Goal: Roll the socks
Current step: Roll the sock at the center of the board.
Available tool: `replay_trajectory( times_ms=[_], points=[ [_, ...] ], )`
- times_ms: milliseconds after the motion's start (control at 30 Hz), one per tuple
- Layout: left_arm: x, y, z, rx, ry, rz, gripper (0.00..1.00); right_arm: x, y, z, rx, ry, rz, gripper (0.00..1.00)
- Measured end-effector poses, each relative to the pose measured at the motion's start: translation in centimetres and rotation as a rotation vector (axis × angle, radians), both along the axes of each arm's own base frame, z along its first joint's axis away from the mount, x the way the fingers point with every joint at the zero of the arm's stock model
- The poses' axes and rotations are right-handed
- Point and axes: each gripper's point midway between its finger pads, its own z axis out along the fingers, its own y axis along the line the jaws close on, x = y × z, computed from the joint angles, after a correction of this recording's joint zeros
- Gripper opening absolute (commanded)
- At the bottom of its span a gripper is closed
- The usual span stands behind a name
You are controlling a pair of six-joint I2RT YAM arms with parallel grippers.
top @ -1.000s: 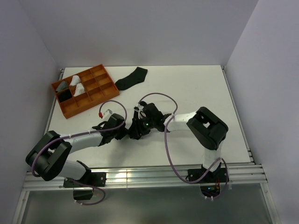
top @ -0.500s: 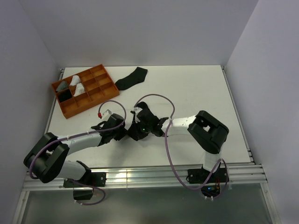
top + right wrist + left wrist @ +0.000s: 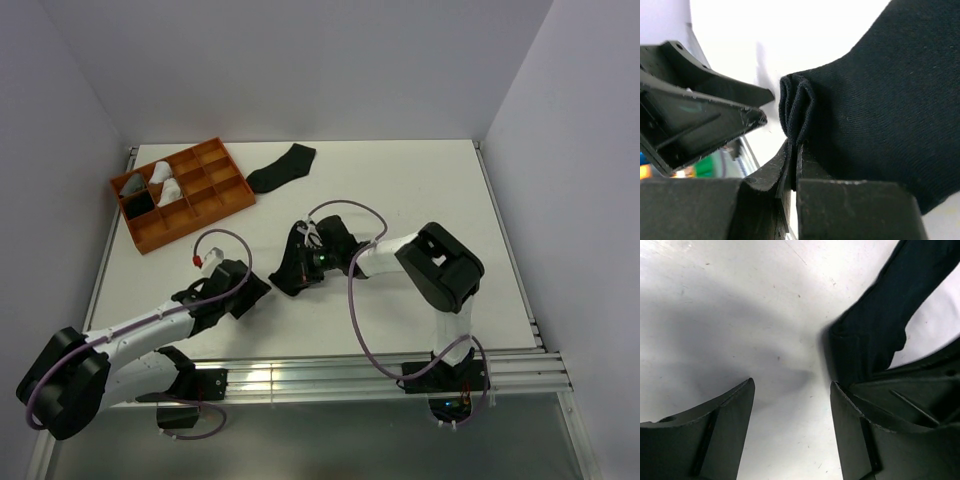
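Observation:
A black sock (image 3: 290, 279) lies bunched near the middle of the white table (image 3: 420, 190). My right gripper (image 3: 303, 268) is shut on its folded edge; in the right wrist view the fingers pinch the doubled fabric (image 3: 792, 117) at the gripper (image 3: 793, 150), and the rest of the sock (image 3: 880, 100) spreads to the right. My left gripper (image 3: 262, 289) sits just left of the sock, open and empty. In the left wrist view its fingers (image 3: 740, 405) stand apart over bare table, with the sock (image 3: 870, 335) ahead and to the right. A second black sock (image 3: 281, 167) lies flat at the back.
An orange compartment tray (image 3: 215, 190) stands at the back left with rolled white, grey and black socks in its left cells. Grey walls close in on both sides. A metal rail runs along the near table edge (image 3: 300, 375).
My left gripper has let go of the sock, opened and drawn back to the left. My right gripper has shut on the sock's fold and holds it in place.

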Motion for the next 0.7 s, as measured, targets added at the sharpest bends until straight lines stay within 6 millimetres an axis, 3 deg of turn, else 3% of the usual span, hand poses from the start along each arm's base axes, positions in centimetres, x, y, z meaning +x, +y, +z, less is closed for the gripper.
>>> replay_trajectory(
  times_ms=[233, 700],
  points=[
    [0.8, -1.2, -0.2, -0.05, -0.005, 0.003, 0.6, -0.9, 0.1, -1.8, 0.048, 0.177, -0.019, 0.0],
    [2.3, -3.3, -1.1, -0.117, 0.02, 0.029, 0.34, -1.1, 0.2, -1.7, 0.132, 0.284, -0.042, 0.0]
  ],
)
